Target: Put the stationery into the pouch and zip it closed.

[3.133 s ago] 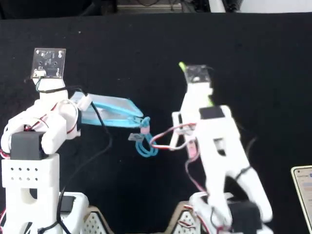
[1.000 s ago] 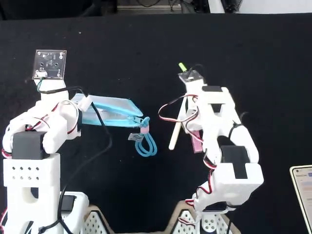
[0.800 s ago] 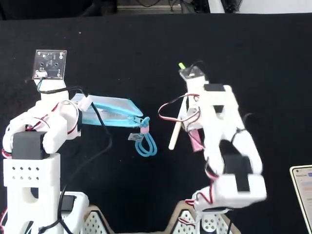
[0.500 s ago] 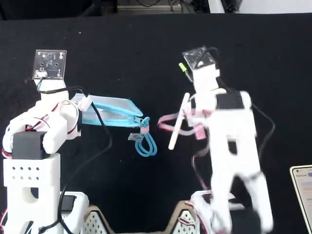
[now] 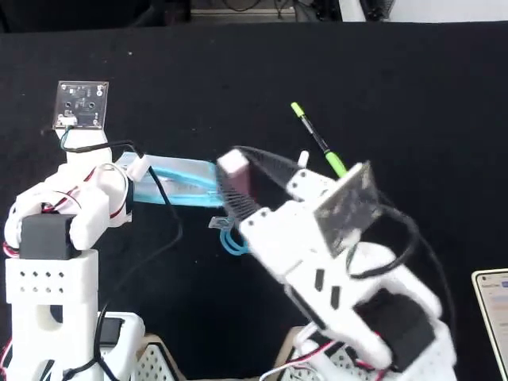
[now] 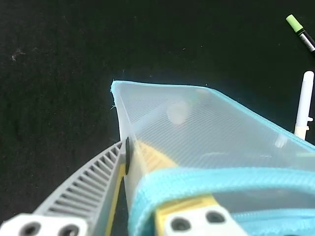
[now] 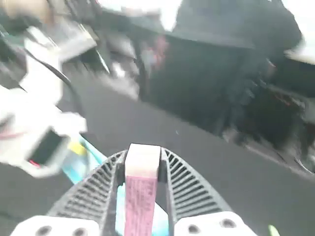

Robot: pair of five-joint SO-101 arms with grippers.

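In the high view my left gripper (image 5: pixel 136 176) is shut on one end of the clear pouch (image 5: pixel 178 182) with blue trim, holding it off the black table. The left wrist view has the pouch (image 6: pixel 206 142) pinched between that gripper's (image 6: pixel 130 164) jaws. My right gripper (image 5: pixel 236 171) hangs beside the pouch's zipper end, shut on a pink eraser (image 5: pixel 233 164) with a white tip. In the right wrist view the eraser (image 7: pixel 141 187) sits between the ribbed fingers, with the pouch (image 7: pixel 86 160) below. A green pen (image 5: pixel 317 143) and a white pen (image 6: pixel 302 105) lie on the table.
The pouch's blue strap loop (image 5: pixel 234 242) hangs under the right arm. A phone-like device (image 5: pixel 494 305) lies at the table's right edge. The far strip of the black table (image 5: pixel 198 71) is bare cloth.
The right arm has lifted the pink eraser from beside the white pen and swung left and up to the pouch's zipper end. The left arm and pouch have stayed put.
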